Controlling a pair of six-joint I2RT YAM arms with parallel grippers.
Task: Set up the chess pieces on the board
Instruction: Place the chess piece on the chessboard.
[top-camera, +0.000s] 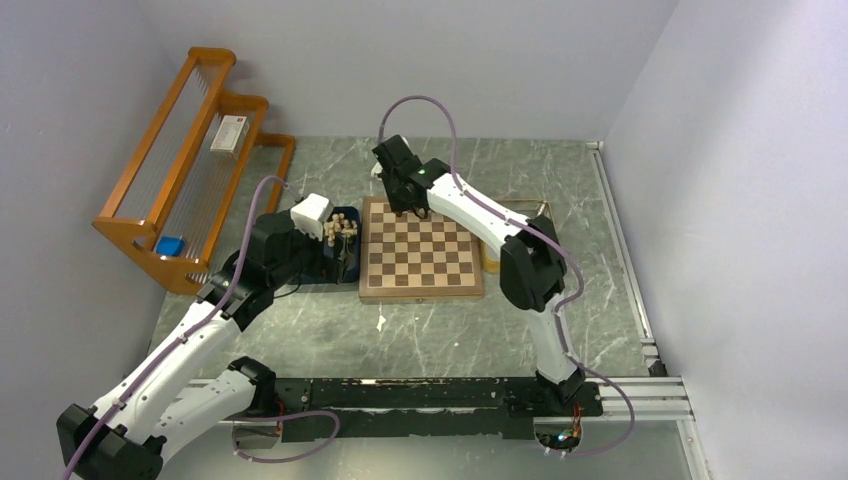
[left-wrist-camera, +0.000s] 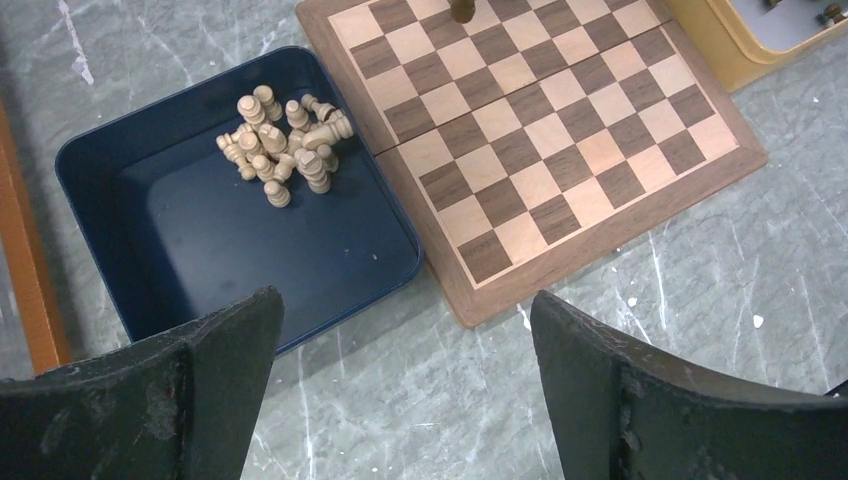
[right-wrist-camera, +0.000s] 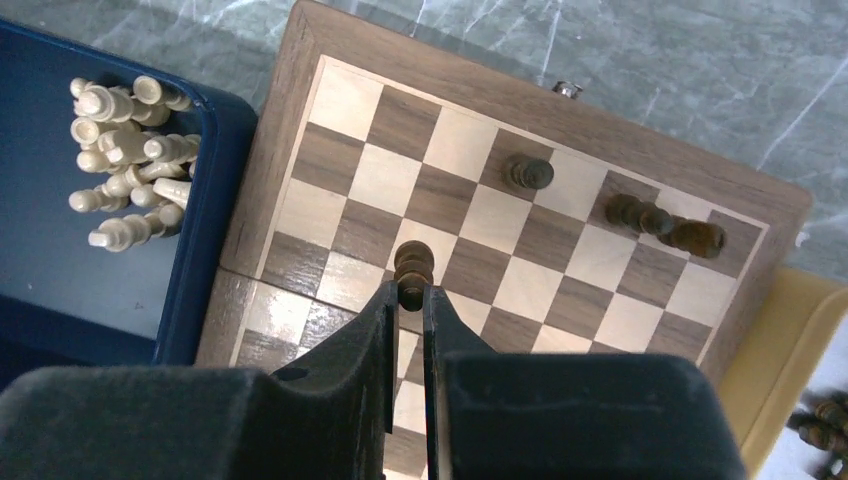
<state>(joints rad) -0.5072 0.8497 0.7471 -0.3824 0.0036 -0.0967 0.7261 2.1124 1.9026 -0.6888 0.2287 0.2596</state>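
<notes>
Dark blue tray (left-wrist-camera: 240, 270) sits touching the board's left edge, with a tangled heap of cream pieces (left-wrist-camera: 285, 145) in its far corner. They lie too jumbled for an exact count, but it is a dozen or more. The rest of the tray floor is bare.

Across the board (right-wrist-camera: 560, 270), the yellow tray (right-wrist-camera: 780, 330) sits against the right side. A few dark pieces (right-wrist-camera: 815, 425) show at the picture's edge; how many are in there I cannot tell.

The right arm rises beside the board, folds at the elbow and reaches left over the far rows, wrist pointing down. The right gripper (right-wrist-camera: 405, 290) is pinched tight on one dark piece (right-wrist-camera: 412, 262) above a square near the blue-tray side. Its base is clear of the wood.

The left arm stretches forward with a bent elbow. The left gripper (left-wrist-camera: 405, 305) hovers over the table (left-wrist-camera: 700, 280) just near of the blue tray, fingers spread wide, holding nothing.

On the board there is one dark piece alone in the far rows and what looks like three more in a line by the far right corner.
</notes>
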